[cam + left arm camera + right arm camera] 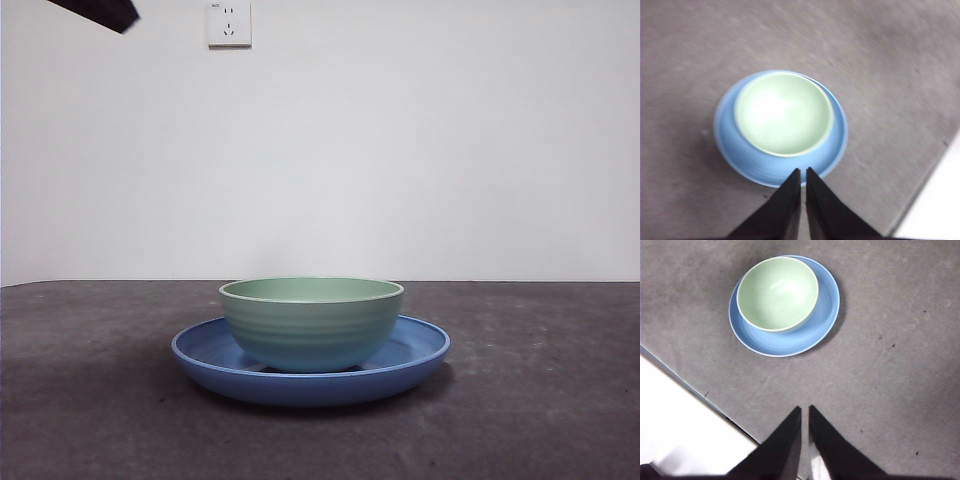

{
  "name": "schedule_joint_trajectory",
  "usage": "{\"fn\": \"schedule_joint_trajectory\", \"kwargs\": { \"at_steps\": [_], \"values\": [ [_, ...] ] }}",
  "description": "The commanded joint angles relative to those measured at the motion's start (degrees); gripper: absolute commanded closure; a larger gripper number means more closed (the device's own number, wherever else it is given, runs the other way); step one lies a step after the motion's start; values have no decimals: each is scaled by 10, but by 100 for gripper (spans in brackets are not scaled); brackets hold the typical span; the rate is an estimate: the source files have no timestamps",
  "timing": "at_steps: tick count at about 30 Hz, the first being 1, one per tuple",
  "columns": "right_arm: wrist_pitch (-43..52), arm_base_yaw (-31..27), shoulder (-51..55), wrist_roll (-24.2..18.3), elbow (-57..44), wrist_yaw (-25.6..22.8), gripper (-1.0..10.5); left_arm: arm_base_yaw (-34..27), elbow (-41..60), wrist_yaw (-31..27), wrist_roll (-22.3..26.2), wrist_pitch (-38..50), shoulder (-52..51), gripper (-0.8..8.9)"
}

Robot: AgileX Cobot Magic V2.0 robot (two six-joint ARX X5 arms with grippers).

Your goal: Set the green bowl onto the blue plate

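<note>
Sitting upright inside the blue plate [205,352] at lower centre of the front view, the green bowl [311,322] looks placed, so the likeliest trouble is the left gripper [801,171] or right gripper [804,408], fingers pressed together and empty, nudging it off-centre.

A dark grey table [540,400] was set before a plain white wall [400,150].
The tabletop was matte and faintly speckled, and its far edge was met by the wall in a level line. A white wall socket [229,24] was mounted high on the wall, left of centre. In the wrist views, the table's edge was bordered by pale floor [680,420].
</note>
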State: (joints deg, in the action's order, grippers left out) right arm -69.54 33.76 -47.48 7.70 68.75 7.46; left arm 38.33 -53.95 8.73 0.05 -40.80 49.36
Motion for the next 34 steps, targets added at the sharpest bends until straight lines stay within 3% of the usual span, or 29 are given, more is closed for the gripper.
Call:
{"fn": "schedule_joint_trajectory", "kwargs": {
  "at_steps": [1,5,9,12,18,25,34],
  "values": [
    [7,5,-3,-5,7,0,927,-33,27,-1,-2,32,-20,795],
    [7,5,-3,-5,7,0,926,-123,139,-1,18,173,-84,795],
    [7,5,-3,-5,7,0,926,-226,290,-2,-10,329,-186,795],
    [7,5,-3,-5,7,0,926,-280,373,-4,-23,379,-262,795],
    [7,5,-3,-5,7,0,927,-332,478,-95,-34,389,-372,795],
    [7,5,-3,-5,7,0,926,-379,525,-98,-35,376,-441,795],
    [7,5,-3,-5,7,0,926,-383,533,-98,-16,298,-492,795]
  ]
}}
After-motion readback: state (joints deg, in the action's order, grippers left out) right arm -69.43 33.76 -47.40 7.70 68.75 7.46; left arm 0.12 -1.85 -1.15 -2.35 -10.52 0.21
